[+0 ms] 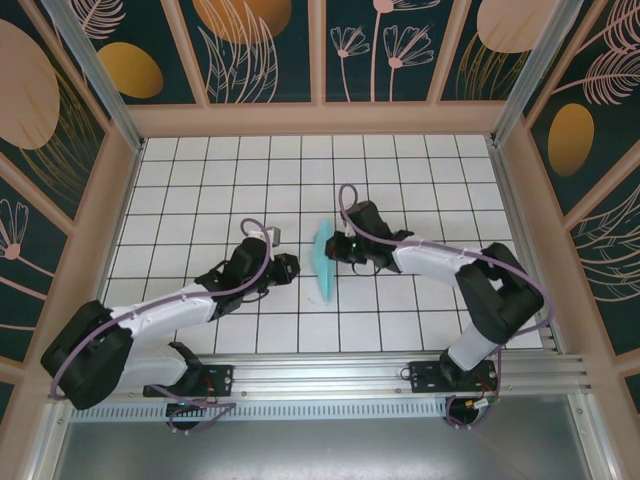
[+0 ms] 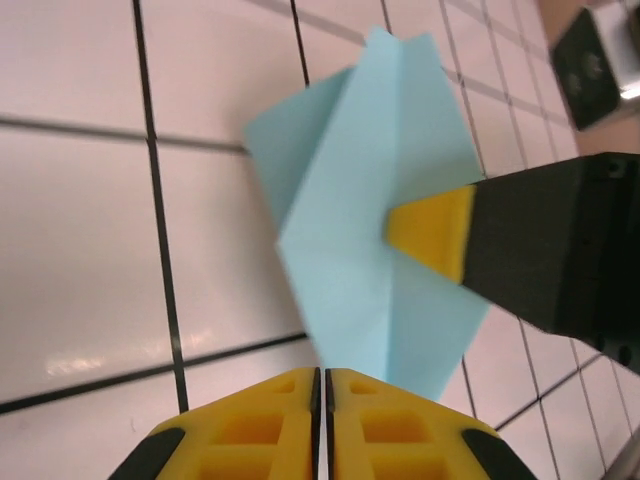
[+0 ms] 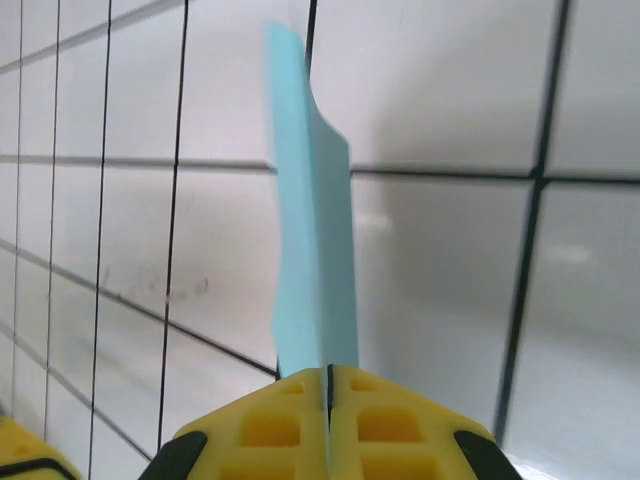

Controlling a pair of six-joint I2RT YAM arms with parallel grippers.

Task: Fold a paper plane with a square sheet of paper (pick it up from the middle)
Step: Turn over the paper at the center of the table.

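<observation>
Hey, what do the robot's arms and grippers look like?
The left arm and right arm have white links, black joints and lilac cables. The left gripper and right gripper have black bodies with yellow, ribbed fingertips.

You've got a white-tiled bench (image 1: 200,160) with a black grid and a light wood frame around it. The walls (image 1: 260,50) are dark teal panels with tan leaf and flower prints. Aluminium posts (image 1: 95,72) stand at the back corners. A slotted aluminium rail (image 1: 330,372) runs along the near edge, with a grey metal sheet (image 1: 330,445) below it.
</observation>
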